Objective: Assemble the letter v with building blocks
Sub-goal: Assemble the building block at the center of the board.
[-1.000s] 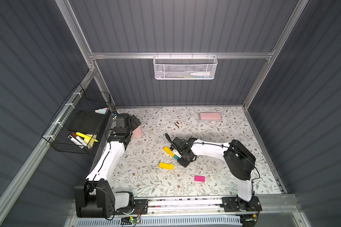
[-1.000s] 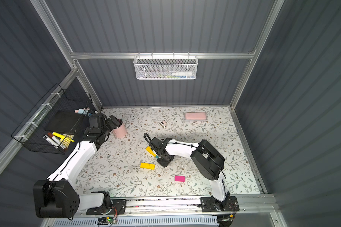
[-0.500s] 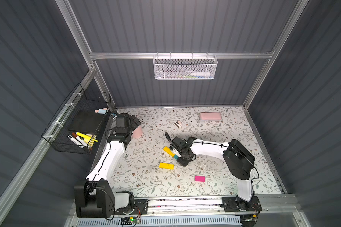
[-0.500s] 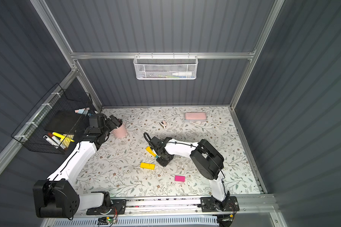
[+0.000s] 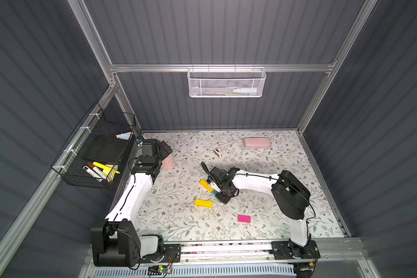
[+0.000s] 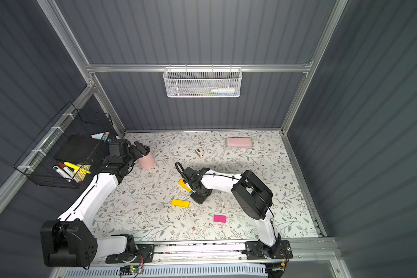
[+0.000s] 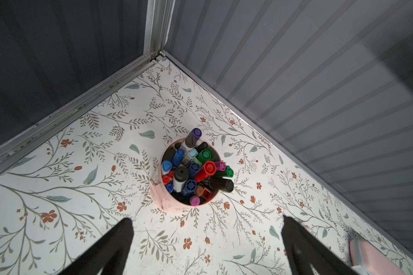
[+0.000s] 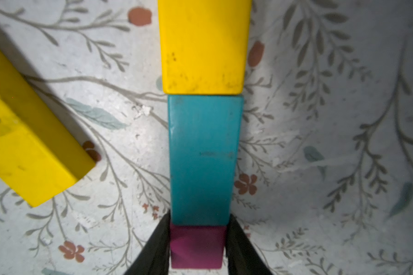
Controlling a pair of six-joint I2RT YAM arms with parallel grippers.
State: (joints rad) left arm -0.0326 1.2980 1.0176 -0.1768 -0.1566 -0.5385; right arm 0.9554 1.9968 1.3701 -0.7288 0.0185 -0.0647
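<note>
In the right wrist view a yellow brick (image 8: 203, 45), a teal brick (image 8: 203, 159) and a magenta brick (image 8: 197, 247) lie end to end in one straight row on the mat. My right gripper (image 8: 199, 215) straddles the magenta brick. One finger touches its side and a thin gap shows at the other. A second yellow brick (image 8: 26, 147) lies slanted beside the row. In both top views the row (image 5: 205, 184) slants under the right gripper (image 5: 220, 192), with the loose yellow brick (image 5: 203, 203) and a short magenta brick (image 5: 244, 218) nearer the front. My left gripper (image 7: 206, 219) is open and empty.
A pink cup (image 7: 160, 202) full of markers stands just ahead of the left gripper, near the back left corner. A pale pink case (image 5: 256, 142) and a small object (image 5: 218, 152) lie toward the back wall. A black wire basket (image 5: 94, 156) hangs on the left wall.
</note>
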